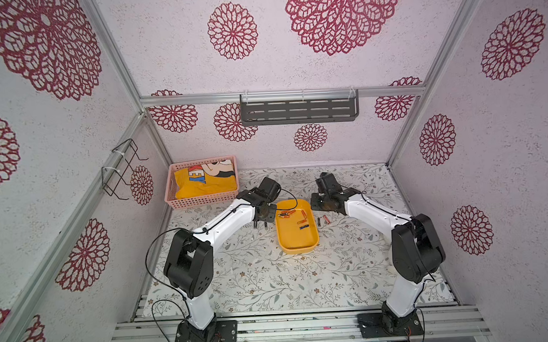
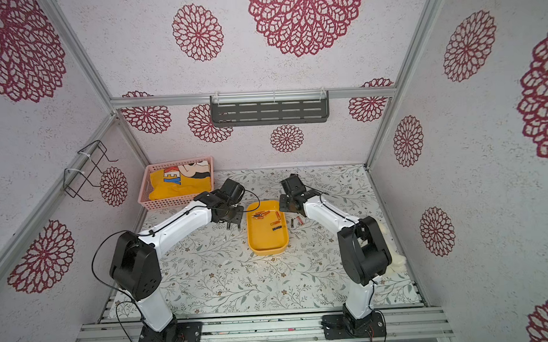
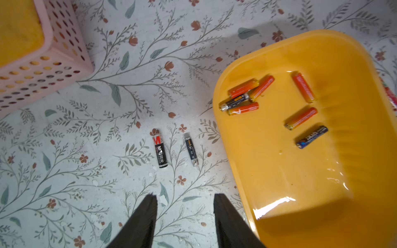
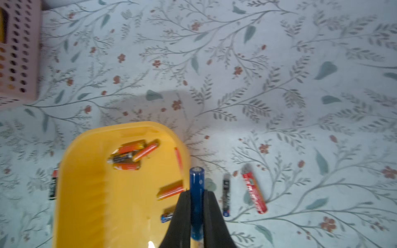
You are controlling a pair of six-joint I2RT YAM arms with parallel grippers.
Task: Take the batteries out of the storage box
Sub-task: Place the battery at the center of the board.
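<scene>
Right wrist view gives me the relation that matters. My right pincer (image 4: 196, 193) is pressed on a blue battery (image 4: 196, 180), and the long axis of this battery runs along the fingers and points forward out of them. It hangs just at the rim of the storage box (image 4: 86, 193). On that side a thin black battery (image 4: 226, 194) and a red battery (image 4: 254, 193) lie already on the tabletop (image 4: 279, 85), both nearly parallel to the held one. I judge that the next move is a short shift sideways, away from the box, to the bare tabletop, and then down. How high the pincer hangs I cannot tell.

My left pincer (image 3: 185, 197) is spread and holds nothing. It is over the tabletop beside the box, with two black batteries (image 3: 160, 150) ahead of it. Seven batteries are inside the box: a cluster of four (image 3: 242, 96) touching each other, two single orange ones (image 3: 300, 118) and one dark blue (image 3: 311, 137). The cluster lies nearer to the left arm, I think.

The box is smooth glossy plastic, shallow, with rounded corners and sloping walls. The batteries are small slick cylinders, and I expect that they roll easily on the flat flower-printed cover.
</scene>
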